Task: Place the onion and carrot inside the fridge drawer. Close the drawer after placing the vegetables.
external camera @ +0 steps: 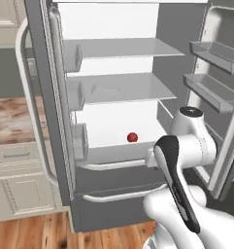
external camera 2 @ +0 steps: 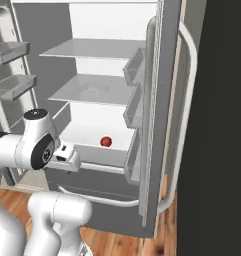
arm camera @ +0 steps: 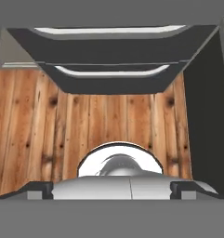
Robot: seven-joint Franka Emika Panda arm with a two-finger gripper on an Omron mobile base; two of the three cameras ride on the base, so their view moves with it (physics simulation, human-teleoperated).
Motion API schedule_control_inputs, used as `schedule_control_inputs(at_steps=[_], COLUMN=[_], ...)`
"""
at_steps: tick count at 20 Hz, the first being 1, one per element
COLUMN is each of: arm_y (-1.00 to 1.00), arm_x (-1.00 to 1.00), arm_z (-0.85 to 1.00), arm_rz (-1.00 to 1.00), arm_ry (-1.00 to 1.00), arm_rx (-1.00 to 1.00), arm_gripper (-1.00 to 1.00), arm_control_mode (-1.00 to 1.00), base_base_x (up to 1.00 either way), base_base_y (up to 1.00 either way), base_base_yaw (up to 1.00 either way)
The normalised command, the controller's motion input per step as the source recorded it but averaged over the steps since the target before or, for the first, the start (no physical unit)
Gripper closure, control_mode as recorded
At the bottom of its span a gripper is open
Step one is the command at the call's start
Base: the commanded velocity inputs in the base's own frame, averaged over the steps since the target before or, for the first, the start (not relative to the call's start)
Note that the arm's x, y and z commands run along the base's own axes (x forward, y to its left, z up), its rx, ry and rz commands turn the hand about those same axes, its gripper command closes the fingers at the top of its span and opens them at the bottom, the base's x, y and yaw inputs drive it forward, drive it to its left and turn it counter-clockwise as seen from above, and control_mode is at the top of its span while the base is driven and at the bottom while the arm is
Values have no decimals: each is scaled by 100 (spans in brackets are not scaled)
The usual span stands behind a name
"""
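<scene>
The fridge (external camera: 113,97) stands with both doors swung wide. Its glass shelves (external camera: 118,87) are bare. A small red ball (external camera: 132,137) lies low inside, in the pale fridge drawer (external camera: 113,154), above two grey outer drawer fronts (external camera: 118,194). To the right, the arm's fingers (arm camera: 111,189) point down at the wood floor (arm camera: 62,135), spread apart, holding nothing.

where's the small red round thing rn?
The small red round object sits in the pale, open-topped fridge drawer, just behind the upper grey drawer front, below two glass shelves.
</scene>
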Motion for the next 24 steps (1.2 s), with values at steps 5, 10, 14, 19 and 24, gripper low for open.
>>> schedule_control_inputs(at_steps=[5,10,14,19,24], arm_y=[0,0,0,0,0], arm_x=[0,0,0,0,0], arm_z=[0,0,0,0,0], arm_rz=[0,0,0,0,0], arm_ry=[0,0,0,0,0], arm_rx=[0,0,0,0,0], arm_gripper=[-100,-100,-100,-100,-100], arm_control_mode=[100,100,100,100,100], base_base_x=[-80,-34,-5,4,58], base_base_y=[78,97,100,100,100], base_base_yaw=[45,65,59,48,31])
